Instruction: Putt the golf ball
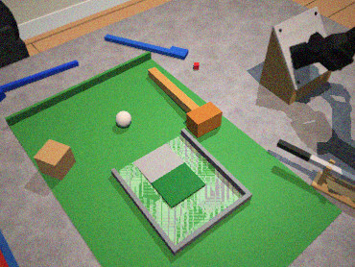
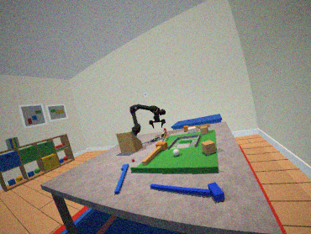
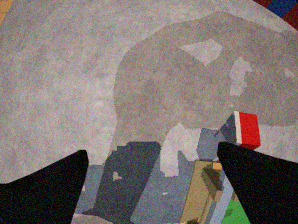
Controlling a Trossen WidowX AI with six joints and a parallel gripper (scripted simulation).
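Top: putter lies on wooden rack, black grip toward green mat. Exterior: end effector raised above bench. Wrist: fingers wide, empty; red head, I judge putter's, beyond right-hand fingertip in view.
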